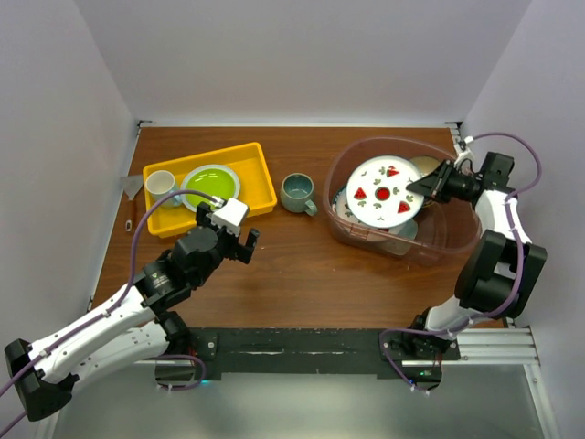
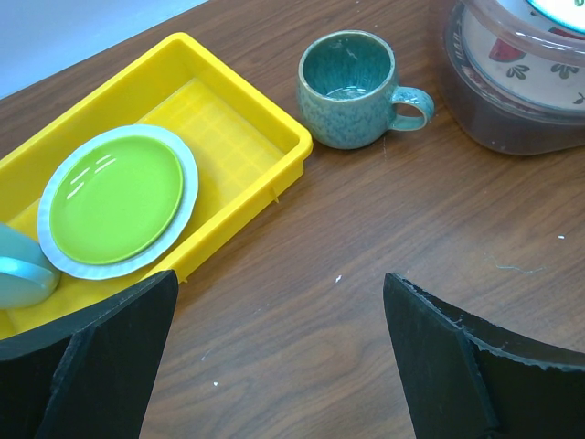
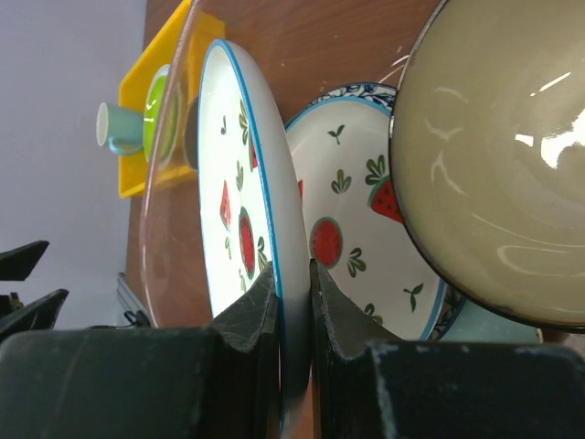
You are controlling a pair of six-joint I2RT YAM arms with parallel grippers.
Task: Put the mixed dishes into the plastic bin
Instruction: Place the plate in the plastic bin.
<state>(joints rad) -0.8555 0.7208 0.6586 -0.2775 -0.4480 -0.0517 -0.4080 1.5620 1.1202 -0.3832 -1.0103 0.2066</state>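
A white plate with red marks (image 1: pixel 384 192) hangs tilted over the transparent plastic bin (image 1: pixel 448 245), with my right gripper (image 1: pixel 422 187) shut on its rim. In the right wrist view both fingers (image 3: pixel 260 302) pinch that plate (image 3: pixel 242 174) edge-on. Behind it, inside the bin, lie a second patterned plate (image 3: pixel 356 229) and a tan bowl (image 3: pixel 494 165). A grey-green mug (image 1: pixel 298 192) stands upright on the table left of the bin. My left gripper (image 1: pixel 245 240) hovers open over bare wood, short of the mug (image 2: pixel 347 89), with nothing between its fingers.
A yellow tray (image 1: pixel 266 178) at the back left holds a green plate (image 1: pixel 210 185) on a pale one and a small light cup (image 1: pixel 161 183). A small scraper (image 1: pixel 134 192) lies left of the tray. White walls close in the table on three sides.
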